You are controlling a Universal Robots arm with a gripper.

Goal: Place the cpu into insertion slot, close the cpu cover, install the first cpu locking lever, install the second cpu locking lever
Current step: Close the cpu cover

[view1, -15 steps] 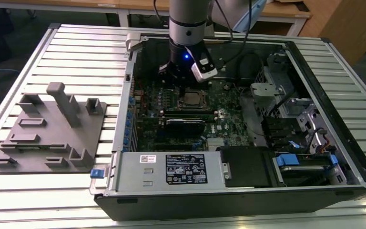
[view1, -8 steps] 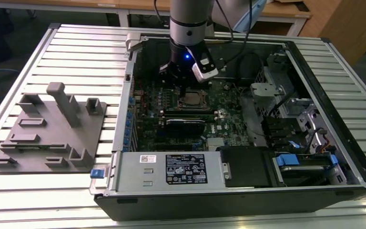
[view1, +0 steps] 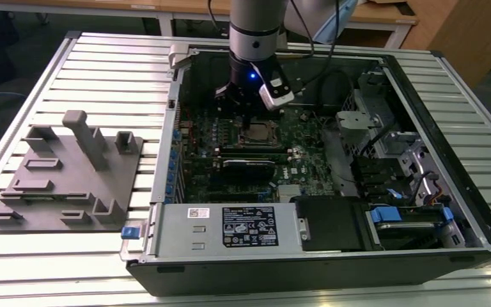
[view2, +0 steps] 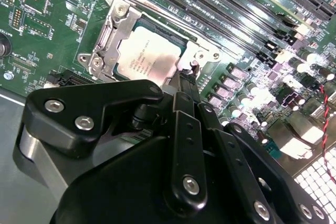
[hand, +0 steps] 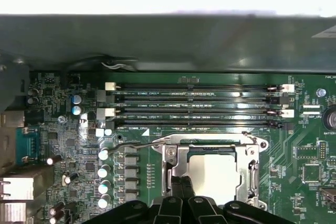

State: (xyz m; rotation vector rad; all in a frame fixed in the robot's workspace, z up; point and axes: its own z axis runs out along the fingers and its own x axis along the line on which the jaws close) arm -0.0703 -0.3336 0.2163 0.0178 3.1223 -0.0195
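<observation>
The gripper (view1: 245,120) is seen in the upper middle of the exterior view. It is set inside the open computer case (view1: 331,278), just above the green motherboard (view1: 202,144). In both wrist views its two black fingers (view2: 185,90) are pressed together, with no gap between them and nothing gripped. The tips are placed at the edge of the insertion slot (view2: 157,27), close to one corner of the cpu cover (view2: 106,38). Whether the metal is actually touched cannot be told.

The cpu (view2: 148,59) is seated in the insertion slot, its dull silver top lying flat and framed by the cover's square opening. The cpu cover lies shut over it, flat on the socket.

In the first wrist view a thin wire locking lever (hand: 136,142) is seen along the side of the socket that faces the memory slots (hand: 194,103). Its end reaches out past the cover's corner. Whether it is latched cannot be told. A row of small silver capacitors (hand: 103,179) is lined up beside the socket.

Farther out, a silver power supply box (view1: 190,224) with a white label is seen in the lower middle of the exterior view, inside the case. A grey moulded fixture (view1: 66,179) is laid on the slatted metal table (view1: 84,70) at the exterior view's left, well apart from the case.
</observation>
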